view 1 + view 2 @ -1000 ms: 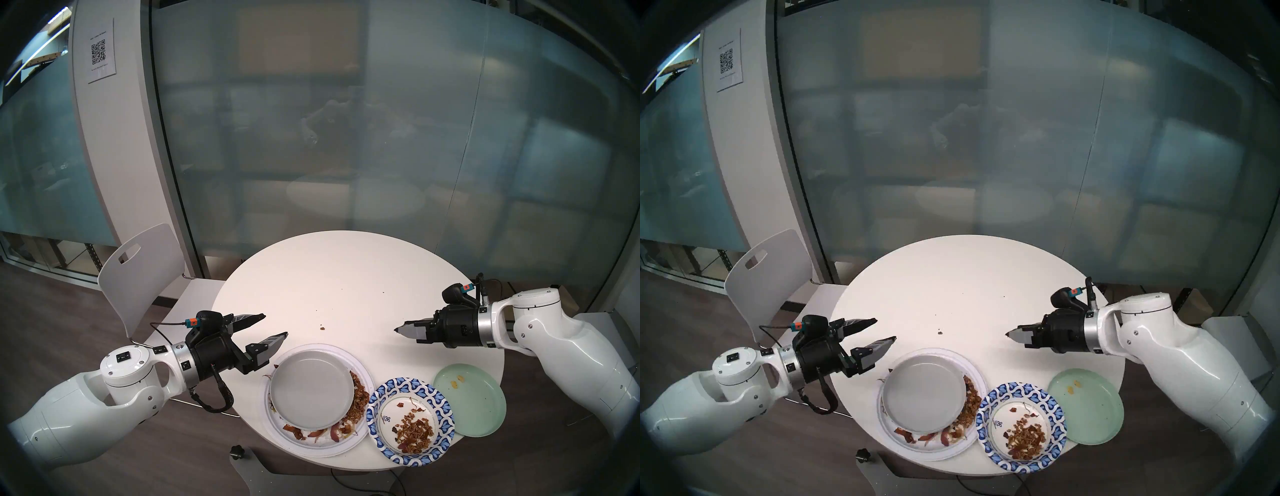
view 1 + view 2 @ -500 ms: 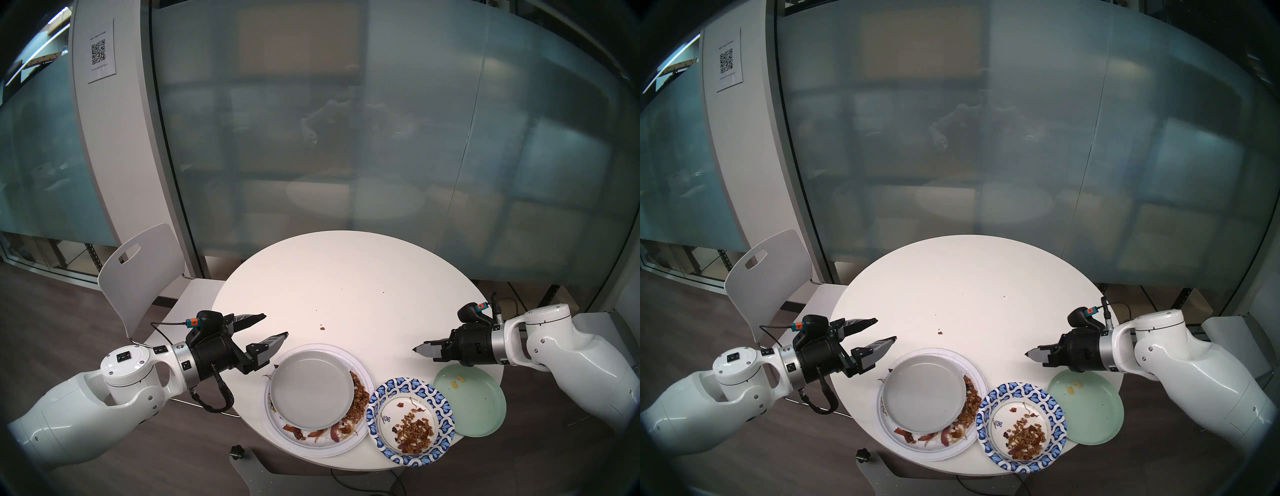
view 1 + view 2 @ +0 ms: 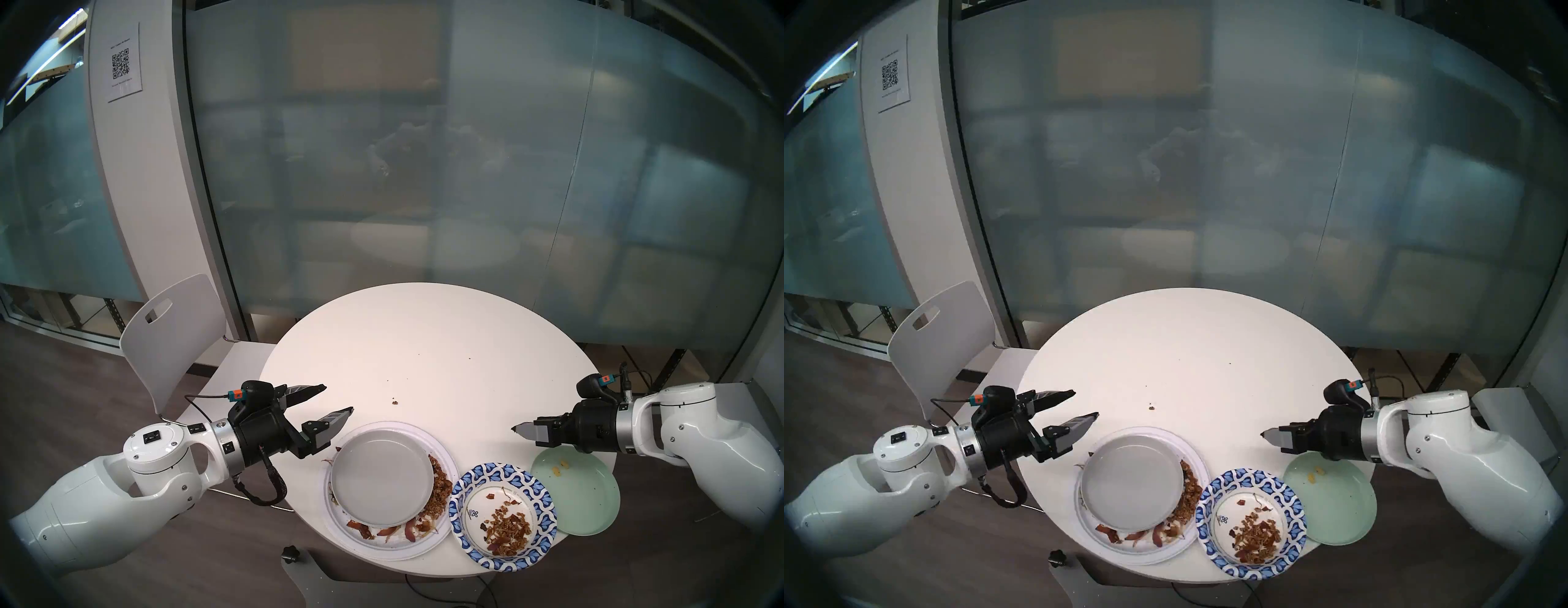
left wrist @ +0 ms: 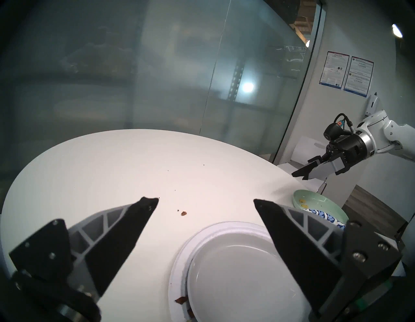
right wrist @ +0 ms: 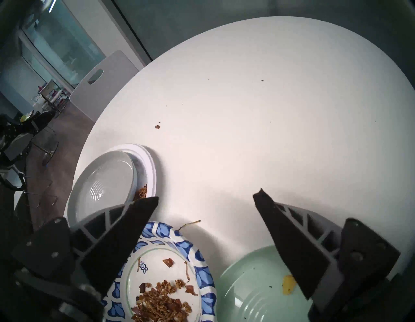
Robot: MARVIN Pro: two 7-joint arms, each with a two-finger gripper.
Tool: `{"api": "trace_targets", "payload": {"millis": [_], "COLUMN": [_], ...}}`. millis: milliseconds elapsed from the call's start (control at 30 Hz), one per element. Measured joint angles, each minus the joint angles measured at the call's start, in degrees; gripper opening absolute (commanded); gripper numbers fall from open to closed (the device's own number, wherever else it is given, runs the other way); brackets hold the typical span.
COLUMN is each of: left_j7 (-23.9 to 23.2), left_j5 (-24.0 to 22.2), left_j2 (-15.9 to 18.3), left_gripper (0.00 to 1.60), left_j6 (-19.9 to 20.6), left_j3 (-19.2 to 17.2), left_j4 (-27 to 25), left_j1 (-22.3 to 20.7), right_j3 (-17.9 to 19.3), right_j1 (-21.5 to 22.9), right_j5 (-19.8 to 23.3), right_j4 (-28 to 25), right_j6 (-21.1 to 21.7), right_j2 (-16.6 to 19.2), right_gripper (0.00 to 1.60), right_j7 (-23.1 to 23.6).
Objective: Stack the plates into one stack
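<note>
A grey plate (image 3: 382, 477) lies on the large white paper plate (image 3: 399, 552), which carries food scraps; together they make the stack at the table's front. To its right sits a blue-patterned paper plate (image 3: 458, 501) with scraps, its edge lapping over a pale-green plate (image 3: 585, 501). My left gripper (image 3: 338, 398) hovers open just left of the stack, empty. My right gripper (image 5: 206, 196) is open and empty, above the green plate's (image 5: 251, 292) far rim and the patterned plate (image 5: 202, 254).
The round white table (image 3: 424, 339) has crumbs (image 3: 395, 401) near its middle. The green plate overhangs the table's right edge. A white chair (image 3: 169, 335) stands at the left and a frosted glass wall behind. A black knob (image 3: 290, 553) sits on the grey base below the table's front edge.
My right arm has drawn back to the right and nearer, from over the bare table to over the green plate's far rim. The left arm and all plates have stayed put.
</note>
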Motion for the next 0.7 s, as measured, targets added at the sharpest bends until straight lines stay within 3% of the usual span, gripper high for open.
{"api": "trace_targets", "payload": {"millis": [300,700], "left_j7": [0.0,0.0], "left_j5": [0.0,-0.1], "left_j2": [0.1,0.1], "left_gripper": [1.6,1.6], "left_j6": [0.0,0.0], "left_j3": [0.0,0.1], "left_j4": [0.0,0.0], "left_j1": [0.0,-0.1], "right_j3": [7.2,17.4], "right_j1": [-6.5,-15.1], "right_j5": [-0.7,-3.6], "right_j4": [-3.5,-4.0], "right_j6": [-0.1,4.0], "right_j2": [-5.0,-13.2], "right_gripper": [1.6,1.6], "right_j7": [-2.6,-5.7]}}
